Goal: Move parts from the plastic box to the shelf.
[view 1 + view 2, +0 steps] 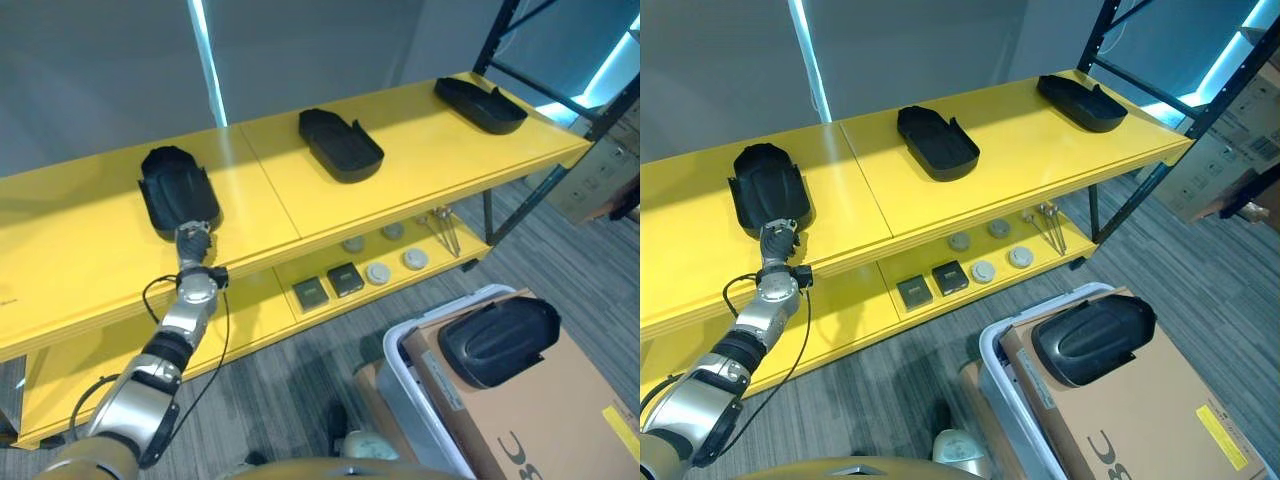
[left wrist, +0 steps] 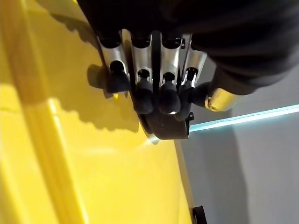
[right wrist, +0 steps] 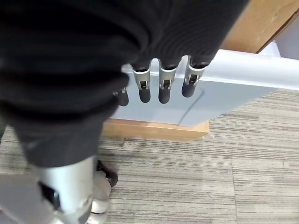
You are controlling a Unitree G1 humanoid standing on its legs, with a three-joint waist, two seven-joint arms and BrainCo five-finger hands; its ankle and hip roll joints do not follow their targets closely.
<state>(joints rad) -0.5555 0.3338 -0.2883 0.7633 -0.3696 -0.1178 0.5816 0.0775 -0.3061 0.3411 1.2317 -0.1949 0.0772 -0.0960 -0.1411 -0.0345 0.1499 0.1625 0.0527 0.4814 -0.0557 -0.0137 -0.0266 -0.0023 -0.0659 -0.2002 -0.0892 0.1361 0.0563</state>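
Three black parts are lying along the shelf; you are reaching the left robot hand to the left one. Wrist view: curled fingers are gripping it; pulling back clenched risks dragging it off the front edge. Your right robot hand is hanging empty, fingers spread open, beside the plastic box.

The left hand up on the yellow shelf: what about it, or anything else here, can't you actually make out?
- Left hand: in the eye views too small to show whether it grips the black part.
- Left wrist view: fingers cover most of that part.
- Plastic box: contents hidden by cardboard.
- Lower-shelf small parts: too small to identify.
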